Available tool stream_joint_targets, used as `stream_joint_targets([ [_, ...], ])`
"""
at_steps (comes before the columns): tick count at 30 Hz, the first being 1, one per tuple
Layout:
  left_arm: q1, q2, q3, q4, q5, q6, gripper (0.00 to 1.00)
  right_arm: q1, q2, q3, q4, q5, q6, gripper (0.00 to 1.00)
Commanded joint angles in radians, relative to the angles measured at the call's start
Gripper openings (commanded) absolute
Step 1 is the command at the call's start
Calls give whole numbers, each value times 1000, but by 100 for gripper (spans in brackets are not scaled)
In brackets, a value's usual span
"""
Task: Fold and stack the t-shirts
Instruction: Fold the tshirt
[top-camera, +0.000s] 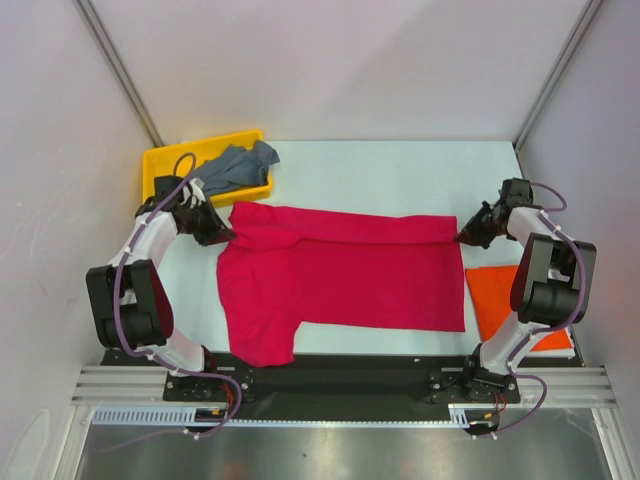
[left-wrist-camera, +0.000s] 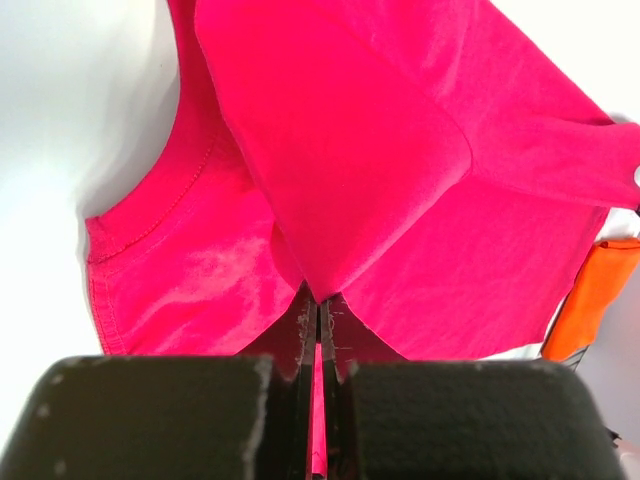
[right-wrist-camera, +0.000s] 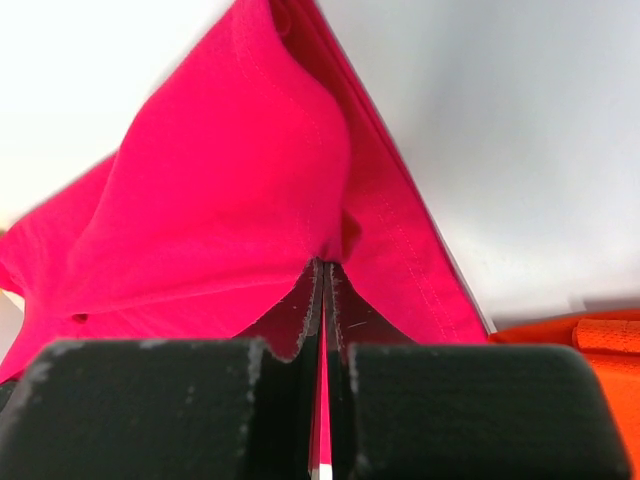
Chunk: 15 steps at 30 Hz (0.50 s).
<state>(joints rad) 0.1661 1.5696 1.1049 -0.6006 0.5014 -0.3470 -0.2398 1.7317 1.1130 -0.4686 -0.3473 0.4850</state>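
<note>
The crimson-pink t-shirt (top-camera: 340, 280) lies spread across the table, its far edge folded over toward the near side. My left gripper (top-camera: 226, 236) is shut on its far left corner; the cloth (left-wrist-camera: 330, 180) is pinched between the jaws. My right gripper (top-camera: 462, 237) is shut on its far right corner, with cloth (right-wrist-camera: 230, 210) in the jaws. The orange-red t-shirt (top-camera: 510, 305) lies folded at the near right and shows in the left wrist view (left-wrist-camera: 595, 300) and right wrist view (right-wrist-camera: 590, 345). The grey-blue t-shirt (top-camera: 238, 165) lies crumpled in the tray.
A yellow plastic tray (top-camera: 160, 165) stands at the far left corner. Grey walls enclose the table on three sides. The arm bases and a metal rail run along the near edge.
</note>
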Motion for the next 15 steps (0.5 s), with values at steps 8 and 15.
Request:
stream_joint_targets([
  [8,12,0,15,27,42,6,0,131,-59,30,-9,73,-52,49],
  [15,12,-19,23,59,55,-29,0,598,-14,-39,594,-151,117,61],
])
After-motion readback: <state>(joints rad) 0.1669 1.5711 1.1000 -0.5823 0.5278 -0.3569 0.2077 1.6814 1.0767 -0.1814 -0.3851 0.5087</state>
